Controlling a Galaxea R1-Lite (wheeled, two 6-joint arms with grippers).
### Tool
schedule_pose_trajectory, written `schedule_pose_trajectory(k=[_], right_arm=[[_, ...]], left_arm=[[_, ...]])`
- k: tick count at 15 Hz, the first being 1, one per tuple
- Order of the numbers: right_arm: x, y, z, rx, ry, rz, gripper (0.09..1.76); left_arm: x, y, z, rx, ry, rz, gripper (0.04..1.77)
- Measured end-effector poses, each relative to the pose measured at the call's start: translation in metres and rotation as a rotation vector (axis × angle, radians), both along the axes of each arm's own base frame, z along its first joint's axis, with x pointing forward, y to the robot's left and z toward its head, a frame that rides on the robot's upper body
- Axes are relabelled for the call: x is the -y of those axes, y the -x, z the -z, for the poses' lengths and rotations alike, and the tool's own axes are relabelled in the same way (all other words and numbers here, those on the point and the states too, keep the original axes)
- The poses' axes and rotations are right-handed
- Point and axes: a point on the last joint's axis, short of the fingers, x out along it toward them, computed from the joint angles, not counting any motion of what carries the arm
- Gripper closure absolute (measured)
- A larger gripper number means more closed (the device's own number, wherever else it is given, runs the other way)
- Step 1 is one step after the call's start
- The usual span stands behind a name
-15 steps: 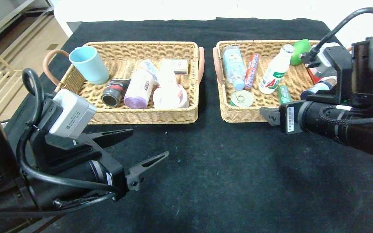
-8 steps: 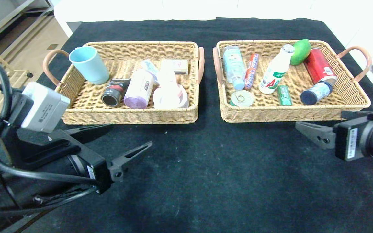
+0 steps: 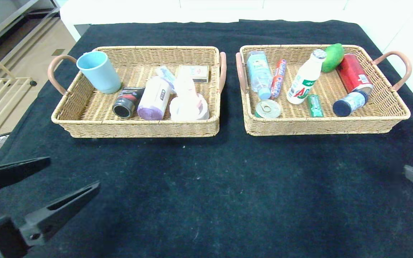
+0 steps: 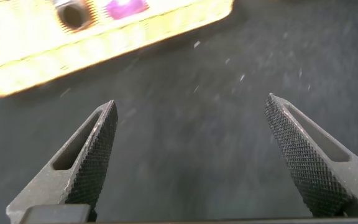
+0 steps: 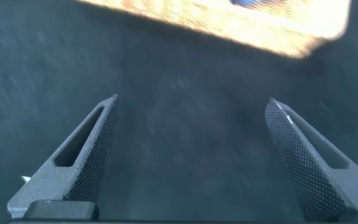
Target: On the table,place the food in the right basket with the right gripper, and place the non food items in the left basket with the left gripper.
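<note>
Table (image 3: 213,193), black cloth top, is carrying two wicker trays side by side near its far edge.

Left basket (image 3: 84,125) is holding the non-food items: pink squeeze bottle (image 3: 154,98) lying beside black tube (image 3: 127,101), plus a blue cup (image 3: 99,71), white tape rolls (image 3: 189,107) and a small box (image 3: 195,71).

Right basket (image 3: 335,125) is holding the food: sausage stick (image 3: 279,78), white drink bottle (image 3: 305,81), green gum pack (image 3: 314,105), pull-tab tin (image 3: 267,108); also a clear bottle (image 3: 259,73), a green fruit (image 3: 332,57), a red can (image 3: 353,73) and what is possibly a blue-capped jar (image 3: 349,103).

Left gripper (image 3: 45,177) is hanging over the near left of the table, jaws spread wide, holding nothing.

Right gripper (image 5: 191,109) is showing only one fingertip at the head view's near right edge; its jaws are standing wide apart and empty, over bare cloth.
</note>
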Motion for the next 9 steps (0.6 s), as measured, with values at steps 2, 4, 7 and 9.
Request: schedule_pose_trajectory(k=[2, 4, 7, 9], right_arm=[[0.018, 0.023, -0.002, 0.005, -0.011, 0.038, 0.15], [0.035, 0.05, -0.004, -0.018, -0.003, 0.091, 0.15], [0.051, 0.094, -0.011, -0.027, -0.005, 0.169, 0.15], [0.056, 0.118, -0.012, 0.013, -0.023, 0.229, 0.15]], left_arm=[[-0.015, 0.021, -0.003, 0.019, 0.009, -0.041, 0.09], [-0.028, 0.04, -0.006, 0.028, 0.009, -0.089, 0.09], [-0.04, 0.066, -0.02, 0.06, -0.005, -0.154, 0.09], [-0.045, 0.082, -0.027, 0.082, -0.039, -0.216, 0.09]])
